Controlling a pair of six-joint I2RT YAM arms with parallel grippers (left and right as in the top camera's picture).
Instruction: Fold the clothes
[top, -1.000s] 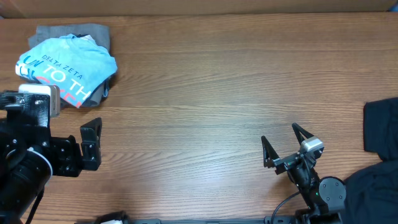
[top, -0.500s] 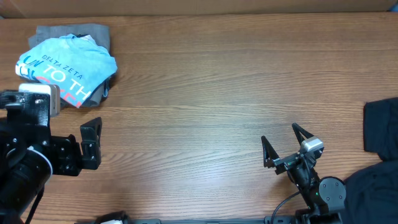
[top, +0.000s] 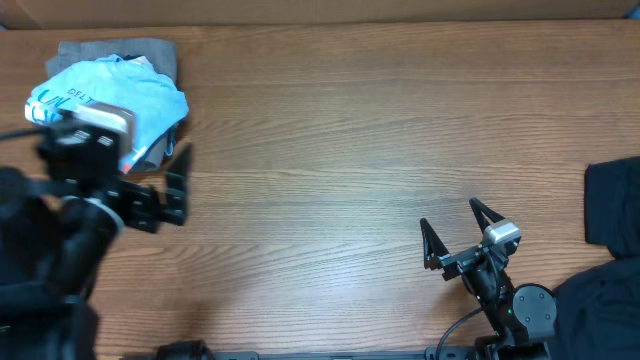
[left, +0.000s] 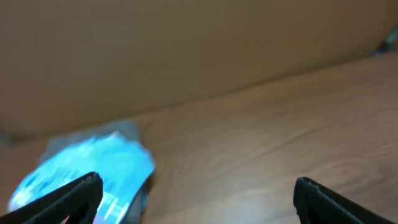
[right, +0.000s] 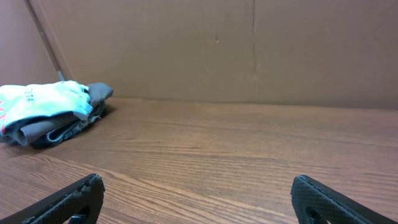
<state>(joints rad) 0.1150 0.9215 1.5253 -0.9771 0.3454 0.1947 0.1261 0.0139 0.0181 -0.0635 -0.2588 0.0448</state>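
Scene: wood table (top: 330, 120) w/ two arms on the near side, cardboard wall (right: 186, 43) along the far edge.
L gripper (top: 180, 185): jaws spread wide, nothing btwn them, only bare wood under the gap.
L gripper spot: high above the table, short of the clothes pile. From above, its wrist housing overlaps the pile's near edge; it isn't touching cloth.
L wrist view: blurry. Both fingertips (left: 68, 196) poke in at the bottom corners, far apart.
Blue T-shirt (top: 150, 95): light blue w/ white lettering partly showing, bunched into a rough bundle. Lies ahead of L gripper, off toward its left finger, clear of the gap.
Grey piece (top: 115, 50): under the T-shirt, sticking out on the side away from L gripper.
R gripper (top: 448, 214): jaws also wide, a V from above, holding nothing, over bare wood.
R wrist view: sharp. Fingertips (right: 74, 196) sit at the bottom corners w/ wood grain btwn them.
Pile vs R gripper: far ahead and well off to its left, near the wall. T-shirt sits on top, grey folds under and behind it.
Dark garment (top: 612, 205): off to R gripper's right at the table edge, well apart from the fingers, cut off by the frame.
2nd dark heap (top: 600, 310): behind and right of R gripper, just beside that arm's base. Black or navy, can't tell.
Btwn the grippers: a wide stretch of wood, the two well apart.
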